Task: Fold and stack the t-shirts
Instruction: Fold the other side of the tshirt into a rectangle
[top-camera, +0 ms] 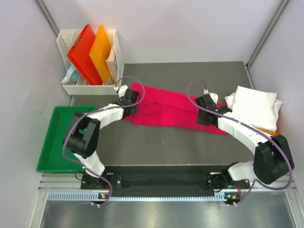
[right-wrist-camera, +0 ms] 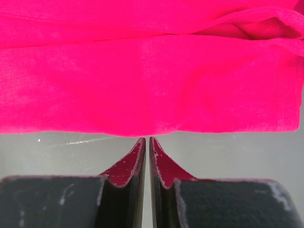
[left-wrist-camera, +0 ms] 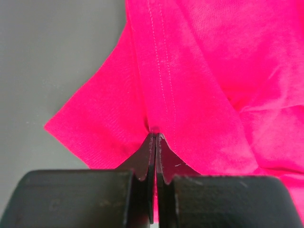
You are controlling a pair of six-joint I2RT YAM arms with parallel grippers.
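A magenta-pink t-shirt [top-camera: 166, 109] lies loosely folded lengthwise across the dark table. My left gripper [top-camera: 129, 100] sits at its left end. In the left wrist view this gripper [left-wrist-camera: 155, 136] is shut, pinching a fold of the pink t-shirt [left-wrist-camera: 199, 85] beside a stitched seam, and pink cloth shows between the fingers. My right gripper [top-camera: 207, 114] is at the shirt's right part. In the right wrist view its jaws [right-wrist-camera: 147, 139] stand nearly together just at the pink t-shirt's [right-wrist-camera: 152, 80] near edge, with bare table in the thin gap. A white folded t-shirt [top-camera: 254, 105] tops a pile at the right, with an orange one [top-camera: 269, 129] under it.
A white basket [top-camera: 71, 88] at the back left holds a red folder [top-camera: 83, 52] and an orange folder [top-camera: 102, 52]. A green tray [top-camera: 54, 142] sits off the table's left side. Grey walls close in on both sides.
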